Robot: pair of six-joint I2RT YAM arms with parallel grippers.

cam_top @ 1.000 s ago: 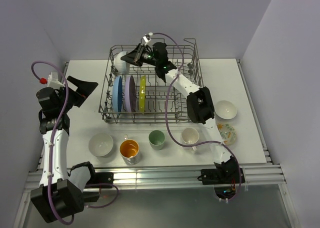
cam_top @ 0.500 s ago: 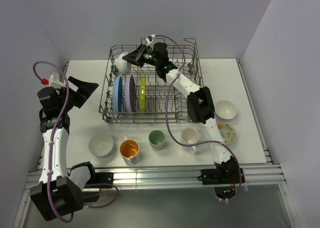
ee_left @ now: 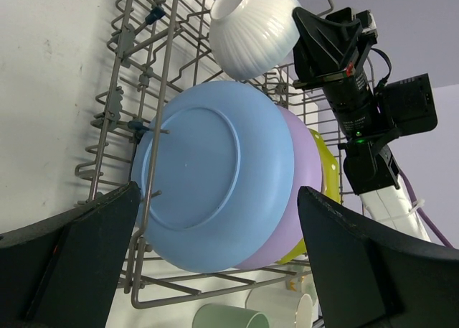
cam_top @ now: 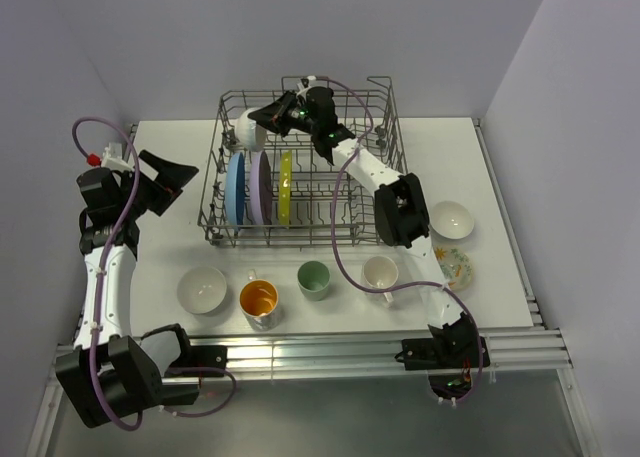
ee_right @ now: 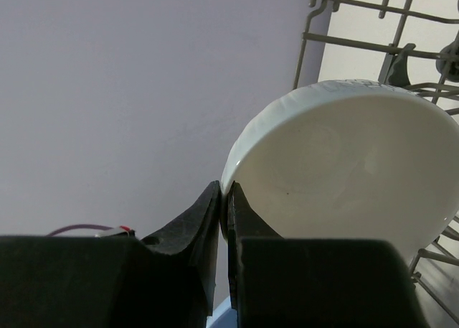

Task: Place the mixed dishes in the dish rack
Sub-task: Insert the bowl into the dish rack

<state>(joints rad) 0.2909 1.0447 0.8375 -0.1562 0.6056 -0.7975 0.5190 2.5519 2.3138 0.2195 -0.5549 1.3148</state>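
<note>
Pinching the rim of a ribbed white bowl (cam_top: 243, 130) between fingers pressed tightly together, our right gripper (cam_top: 257, 119) is reaching across the dish rack (cam_top: 392, 127) to its far left corner. We are holding that bowl tipped on its side above the tines there, with its hollow turned toward our right wrist and its ribbed outside facing the rack's left wall. Whether it is touching the wires beneath, we cannot tell.

Three plates are standing on edge between the tines in the rack's left part. The blue plate (cam_top: 235, 189) is sitting nearest the rack's left wall, the lavender plate (cam_top: 258, 187) is just beside it, and the yellow-green plate (cam_top: 285, 187) is standing next toward the rack's middle.

We are hovering our left gripper (cam_top: 185, 177) just outside the rack's left wall. Its jaws are spread wide, gripping nothing, and it is facing the underside of the blue plate.

On the table (cam_top: 500, 157), along the rack's near side, four pieces are sitting in a row. Running from the rack's left end toward its right, they are a second white bowl (cam_top: 201, 289), an orange-inside cup (cam_top: 258, 301), a pale green cup (cam_top: 313, 279) and a white mug (cam_top: 380, 273). Beside the rack's right wall a third white bowl (cam_top: 449, 219) is sitting upright, and a floral-patterned plate (cam_top: 455, 267) is lying just nearer to us than it.
</note>
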